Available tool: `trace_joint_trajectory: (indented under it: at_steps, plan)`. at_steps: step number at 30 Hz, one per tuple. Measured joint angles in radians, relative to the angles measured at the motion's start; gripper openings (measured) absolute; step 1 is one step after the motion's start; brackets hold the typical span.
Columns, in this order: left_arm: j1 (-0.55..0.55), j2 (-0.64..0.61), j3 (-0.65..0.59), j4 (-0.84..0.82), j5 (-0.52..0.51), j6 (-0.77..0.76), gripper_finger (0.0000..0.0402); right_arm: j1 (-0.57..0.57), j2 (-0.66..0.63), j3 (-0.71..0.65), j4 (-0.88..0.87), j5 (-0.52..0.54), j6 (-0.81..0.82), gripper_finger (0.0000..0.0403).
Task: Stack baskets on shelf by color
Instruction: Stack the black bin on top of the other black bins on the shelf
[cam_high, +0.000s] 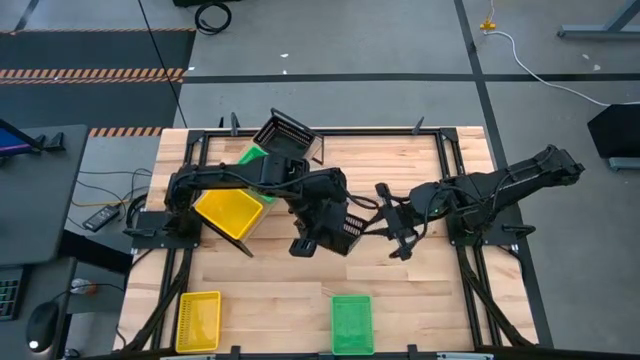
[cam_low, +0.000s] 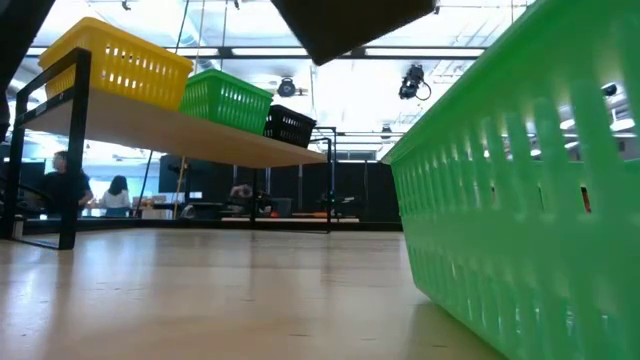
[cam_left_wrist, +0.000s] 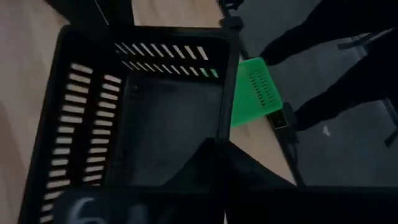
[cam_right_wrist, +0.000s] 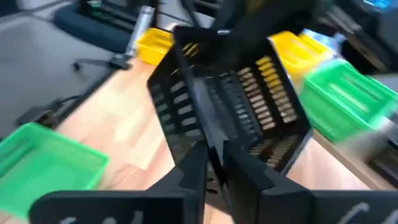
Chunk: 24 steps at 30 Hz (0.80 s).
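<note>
Sorting under way: on the shelf (cam_low: 230, 142), at ten o'clock from the tabletop's (cam_high: 420, 300) middle, we see one colour per spot: a shelved yellow basket (cam_high: 232, 212), a shelved green basket (cam_high: 253, 160) and a shelved black basket (cam_high: 285, 135).

A second black basket (cam_high: 340, 232) hangs tilted over the middle of the tabletop between the two arms. The left claw (cam_high: 310, 243) is clamped on its rim. The right claw (cam_high: 392, 238) sits at the basket's three o'clock side, right against it. Whether it has a hold on the basket we cannot tell.

Two baskets are not yet shelved, by our reckoning: a loose yellow basket (cam_high: 198, 320) at seven o'clock near the front edge and a loose green basket (cam_high: 351, 323) at six o'clock. The airborne black one also has to go onto its black match. So the job looks to be somewhere past halfway, not near its end.

Much is hidden. From above and from table height we cannot count how many baskets are nested in each shelf stack. The left arm covers part of the shelved green basket. The loose green basket fills much of the table-height view and blocks that side of the tabletop. The right wrist view is smeared, so the contact there is unclear. Beyond the shelf, people (cam_low: 65, 180) sit in the room, too small to make out.
</note>
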Motion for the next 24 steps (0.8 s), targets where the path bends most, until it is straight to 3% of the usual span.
trace_joint_trajectory:
  at_steps: [8, 16, 24]
  plan:
    - [0.018, -0.004, 0.039, -0.115, -0.198, 0.081, 0.0007, -0.015, -0.008, 0.001, -0.013, 0.216, 0.263, 0.012]
    - [0.083, -0.048, 0.087, -0.175, -0.35, 0.263, 0.0007, -0.025, -0.008, 0.001, -0.25, 0.226, 0.441, 0.0154]
    - [0.173, -0.066, 0.093, -0.308, -0.611, 0.514, 0.0008, -0.024, -0.008, 0.0, -0.329, 0.209, 0.493, 0.0154]
